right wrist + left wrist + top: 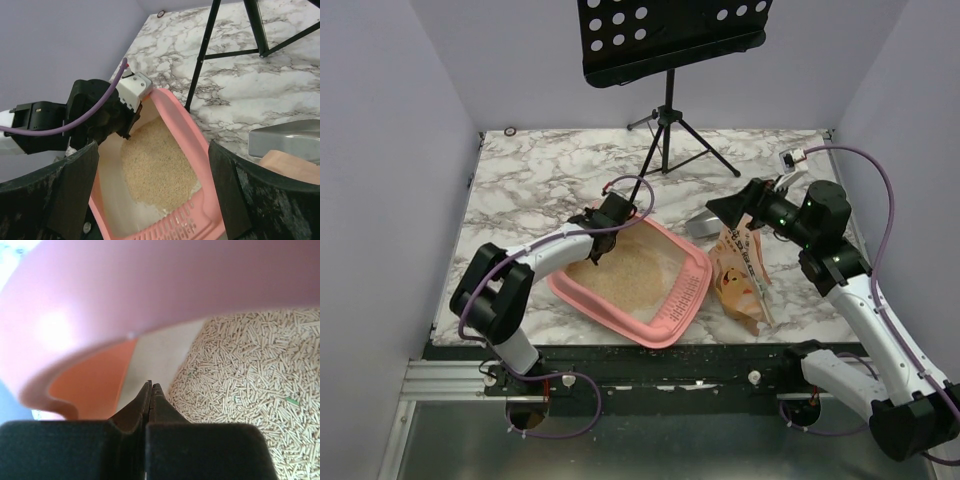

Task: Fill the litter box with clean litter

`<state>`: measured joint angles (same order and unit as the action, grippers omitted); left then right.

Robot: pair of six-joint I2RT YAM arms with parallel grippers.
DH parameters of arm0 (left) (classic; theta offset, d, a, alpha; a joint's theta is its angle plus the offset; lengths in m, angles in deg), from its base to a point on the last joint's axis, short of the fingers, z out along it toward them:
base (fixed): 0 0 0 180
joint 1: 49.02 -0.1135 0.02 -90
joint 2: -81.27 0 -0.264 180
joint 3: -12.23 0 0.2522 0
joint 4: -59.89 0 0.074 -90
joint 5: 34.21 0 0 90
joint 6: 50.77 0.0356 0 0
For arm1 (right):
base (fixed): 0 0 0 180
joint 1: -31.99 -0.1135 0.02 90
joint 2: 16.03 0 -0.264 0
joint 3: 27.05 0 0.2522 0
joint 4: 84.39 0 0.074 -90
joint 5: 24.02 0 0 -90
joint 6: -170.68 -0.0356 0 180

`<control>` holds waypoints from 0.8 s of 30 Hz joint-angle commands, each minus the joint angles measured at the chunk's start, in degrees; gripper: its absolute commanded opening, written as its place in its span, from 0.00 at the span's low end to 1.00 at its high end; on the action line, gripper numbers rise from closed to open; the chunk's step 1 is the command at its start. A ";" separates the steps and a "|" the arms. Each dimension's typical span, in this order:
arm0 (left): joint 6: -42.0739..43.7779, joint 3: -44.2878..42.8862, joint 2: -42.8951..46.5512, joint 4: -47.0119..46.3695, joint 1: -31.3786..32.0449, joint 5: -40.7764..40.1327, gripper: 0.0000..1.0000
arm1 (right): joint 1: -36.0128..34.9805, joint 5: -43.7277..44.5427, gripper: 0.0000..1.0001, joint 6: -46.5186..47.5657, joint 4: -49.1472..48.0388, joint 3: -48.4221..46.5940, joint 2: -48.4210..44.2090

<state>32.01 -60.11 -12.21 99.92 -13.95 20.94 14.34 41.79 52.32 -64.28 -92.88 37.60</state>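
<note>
The salmon-pink litter box lies slantwise in the middle of the table, its slotted grate end at the near right. Beige-tan clean litter covers much of its floor; a pale strip of floor beside it stays bare. My left gripper is shut and empty, its tips low inside the box's far corner beside the litter. My right gripper is open and empty, held above the table to the right of the box, looking down on the litter.
A crinkled orange-tan bag lies right of the box. A grey scoop lies behind it, also in the right wrist view. A black music stand's tripod stands at the back.
</note>
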 commanded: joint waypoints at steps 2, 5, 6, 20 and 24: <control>3.26 -0.21 -3.46 -5.95 -5.27 -9.35 0.00 | -0.63 -2.18 0.97 -1.96 -2.04 1.54 -0.19; 4.76 -1.61 -7.68 -8.59 -7.46 -11.90 0.00 | -0.72 -2.44 0.96 -2.49 -2.48 1.71 -0.36; 5.46 -2.49 -9.00 -9.29 -8.08 -12.52 0.00 | -0.72 -2.27 0.96 -2.75 -2.57 1.80 -0.45; 23.74 -14.09 -12.08 -25.99 -17.84 -15.16 0.00 | -0.98 -1.04 0.96 -3.28 -1.87 2.68 -1.33; 23.66 -16.03 -13.66 -26.00 -19.34 -14.45 0.00 | -1.07 -0.51 0.96 -3.02 -1.52 2.94 -1.24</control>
<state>52.44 -73.67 -23.94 77.88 -31.78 7.78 13.88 41.05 49.22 -66.24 -90.56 37.01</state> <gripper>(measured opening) 0.007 0.965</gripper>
